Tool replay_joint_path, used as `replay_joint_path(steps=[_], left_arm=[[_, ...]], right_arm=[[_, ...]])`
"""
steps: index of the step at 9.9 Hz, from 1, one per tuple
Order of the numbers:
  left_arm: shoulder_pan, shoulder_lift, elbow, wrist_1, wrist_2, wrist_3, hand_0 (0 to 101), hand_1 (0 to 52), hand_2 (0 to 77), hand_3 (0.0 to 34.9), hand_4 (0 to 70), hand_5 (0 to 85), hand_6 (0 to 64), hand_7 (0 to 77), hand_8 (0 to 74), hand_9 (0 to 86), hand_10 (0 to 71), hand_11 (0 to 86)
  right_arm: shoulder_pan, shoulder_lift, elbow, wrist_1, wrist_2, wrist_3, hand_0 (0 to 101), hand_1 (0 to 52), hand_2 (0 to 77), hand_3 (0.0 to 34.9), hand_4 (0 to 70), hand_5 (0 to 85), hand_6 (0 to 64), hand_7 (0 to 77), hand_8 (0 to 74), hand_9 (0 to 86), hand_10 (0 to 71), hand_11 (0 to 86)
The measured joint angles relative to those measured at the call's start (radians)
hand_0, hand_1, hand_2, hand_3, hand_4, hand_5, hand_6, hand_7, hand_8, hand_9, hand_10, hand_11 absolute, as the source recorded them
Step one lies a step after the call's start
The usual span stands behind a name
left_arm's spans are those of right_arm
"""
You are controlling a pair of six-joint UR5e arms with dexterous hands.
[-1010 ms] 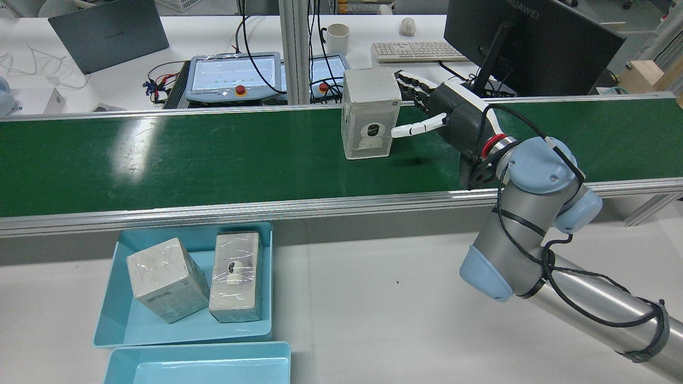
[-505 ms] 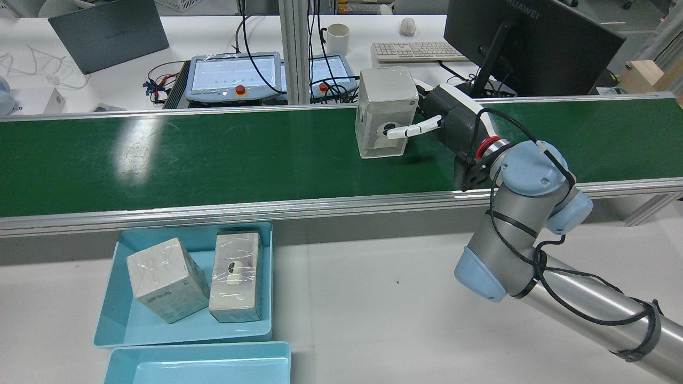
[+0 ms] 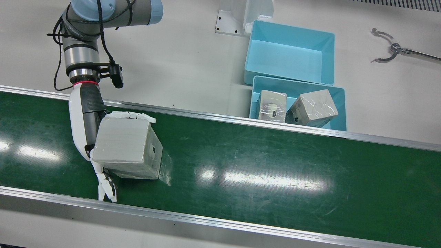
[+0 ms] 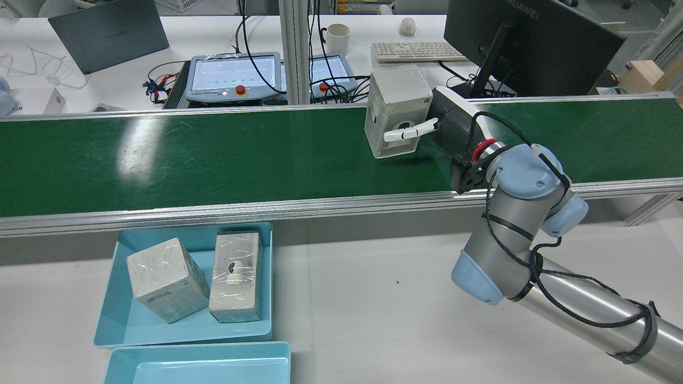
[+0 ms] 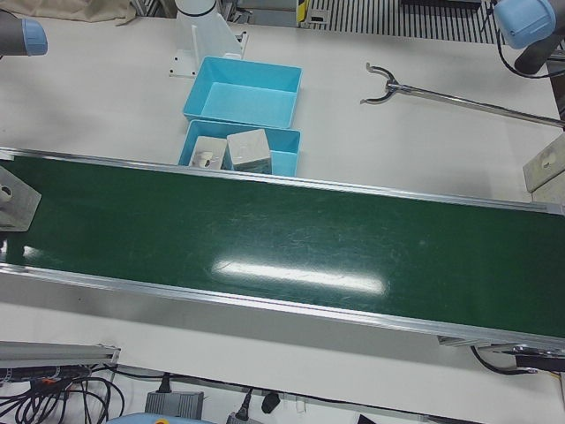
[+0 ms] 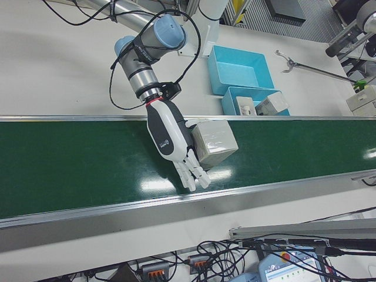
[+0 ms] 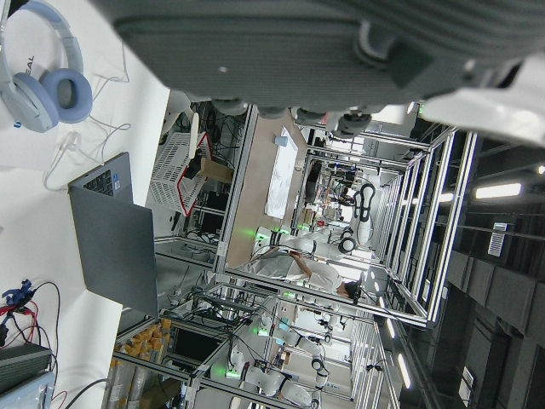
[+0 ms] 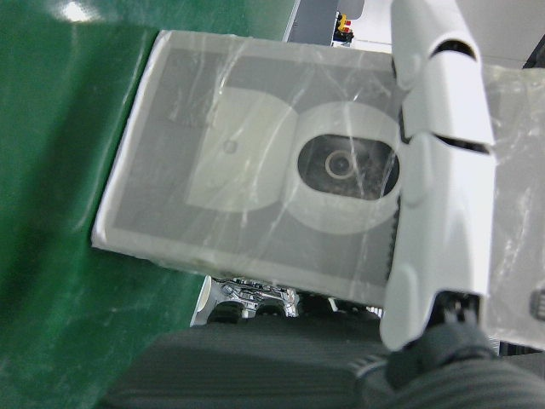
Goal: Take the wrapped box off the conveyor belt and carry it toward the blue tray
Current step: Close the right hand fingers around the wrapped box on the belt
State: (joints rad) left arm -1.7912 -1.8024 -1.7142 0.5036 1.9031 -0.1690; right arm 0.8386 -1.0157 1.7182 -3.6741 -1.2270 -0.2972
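Note:
The wrapped box [image 4: 399, 101], grey-white under clear film, stands on the green conveyor belt [image 4: 213, 154]. My right hand [image 4: 453, 125] is shut on it, thumb across the printed face and the other fingers behind it. From the front, the box [image 3: 127, 148] hides part of the right hand [image 3: 84, 120]. The right hand view shows a finger [image 8: 443, 170] lying over the box [image 8: 255, 187]. The blue tray [image 4: 122, 330] sits on the table below the belt, far left of the box. Only a dark part of my left hand [image 7: 341, 51] shows.
Two wrapped boxes [image 4: 165, 280] [image 4: 236, 274] lie in the blue tray [image 3: 339, 93]. A second blue tray [image 3: 330, 58] stands in front of it. A metal grabber tool [image 3: 392, 50] lies on the table. Beyond the belt are a monitor [image 4: 528, 42], a keyboard [image 4: 416, 50] and control pendants [image 4: 235, 74].
My right hand came around the box, and the box turned a little on the belt. The box shifted to the right in the rear view.

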Motion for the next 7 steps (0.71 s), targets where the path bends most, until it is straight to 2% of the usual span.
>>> replay_joint_path(steps=[7], left_arm=[[0.0,0.0,0.0,0.0,0.0,0.0,0,0.0,0.5,0.0,0.0,1.1,0.0,0.0,0.0,0.0,0.5,0.0]], right_arm=[[-0.01,-0.001,-0.002,0.024,0.045,0.003,47,15.8,15.8,0.4,0.0,7.6,0.0,0.5,0.0,1.1,0.0,2.7]])
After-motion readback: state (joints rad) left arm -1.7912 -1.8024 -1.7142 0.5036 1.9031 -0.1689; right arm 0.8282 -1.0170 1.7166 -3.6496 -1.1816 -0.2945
